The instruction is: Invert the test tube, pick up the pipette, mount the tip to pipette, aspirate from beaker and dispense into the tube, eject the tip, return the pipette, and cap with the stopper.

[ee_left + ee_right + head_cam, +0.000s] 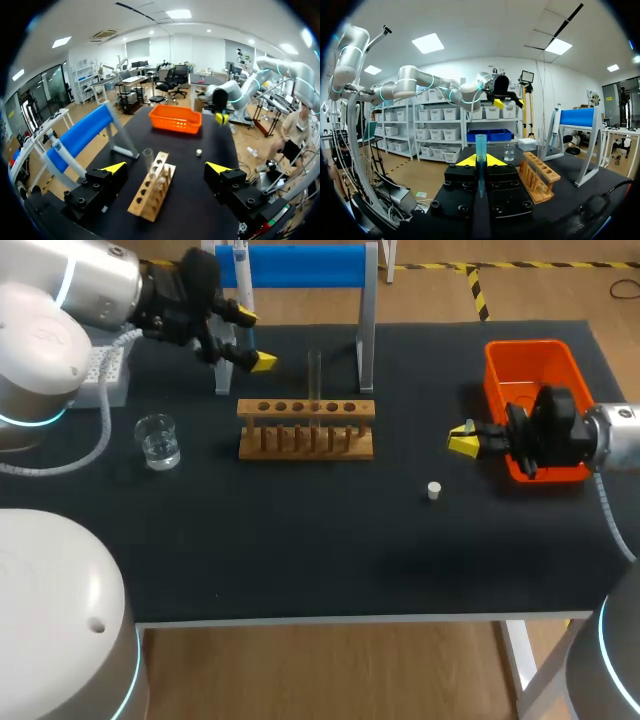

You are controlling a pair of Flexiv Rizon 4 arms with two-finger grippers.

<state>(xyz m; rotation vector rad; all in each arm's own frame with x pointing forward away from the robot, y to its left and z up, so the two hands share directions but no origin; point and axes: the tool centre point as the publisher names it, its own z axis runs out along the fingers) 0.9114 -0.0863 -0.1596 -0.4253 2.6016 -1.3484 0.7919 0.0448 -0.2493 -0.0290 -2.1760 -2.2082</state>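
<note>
Standing upright in rack (305, 430): test tube (315, 375). Stopper (434, 490) lying on counter (300, 550) between rack and right gripper (462, 440); its jaws clamped on pipette tip (480, 150), beside orange bin (525, 355). Left gripper (254, 338) above rack's far left end, jaws apart, empty. Beaker (158, 440) left of rack.

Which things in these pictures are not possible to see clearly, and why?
Tip box: head view, the left arm covers most of it.
Pipette: head view, the upper edge cuts off its top.
Test tube: which end is up; too small and clear in all views.
Orange bin: head view, the right gripper hides part of its inside.
</note>
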